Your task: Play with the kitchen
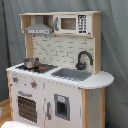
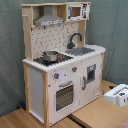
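In the first exterior view the kitchen fills the frame, standing upright against a grey curtain. The pot sits on the stovetop at left, black faucet over the grey sink at right, microwave up top. In the second exterior view the kitchen stands on the wooden desk, and at the lower right edge there's the gripper, well apart from it; can't tell how its fingers are set.

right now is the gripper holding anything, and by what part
Cannot be told: only a white part of the arm shows in the second exterior view, apart from the kitchen.
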### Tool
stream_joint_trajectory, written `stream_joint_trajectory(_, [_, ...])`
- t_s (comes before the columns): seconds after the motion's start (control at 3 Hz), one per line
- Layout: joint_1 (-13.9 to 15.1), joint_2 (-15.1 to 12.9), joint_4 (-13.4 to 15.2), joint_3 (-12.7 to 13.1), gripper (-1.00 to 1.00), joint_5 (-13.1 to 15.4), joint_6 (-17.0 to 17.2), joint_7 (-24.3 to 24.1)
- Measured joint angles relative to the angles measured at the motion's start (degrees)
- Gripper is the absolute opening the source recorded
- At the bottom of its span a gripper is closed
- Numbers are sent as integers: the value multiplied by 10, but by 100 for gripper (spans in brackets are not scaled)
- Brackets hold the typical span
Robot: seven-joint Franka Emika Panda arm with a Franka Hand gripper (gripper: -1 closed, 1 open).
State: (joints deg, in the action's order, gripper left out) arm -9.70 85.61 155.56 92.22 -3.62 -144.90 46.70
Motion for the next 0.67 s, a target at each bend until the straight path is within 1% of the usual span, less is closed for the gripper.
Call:
stream_joint_trajectory(0.33, [41, 8, -19, -17, 100, 8, 33, -1])
stream_joint_trajectory(0.67, [78, 5, -46, -43, 100, 31, 33, 2])
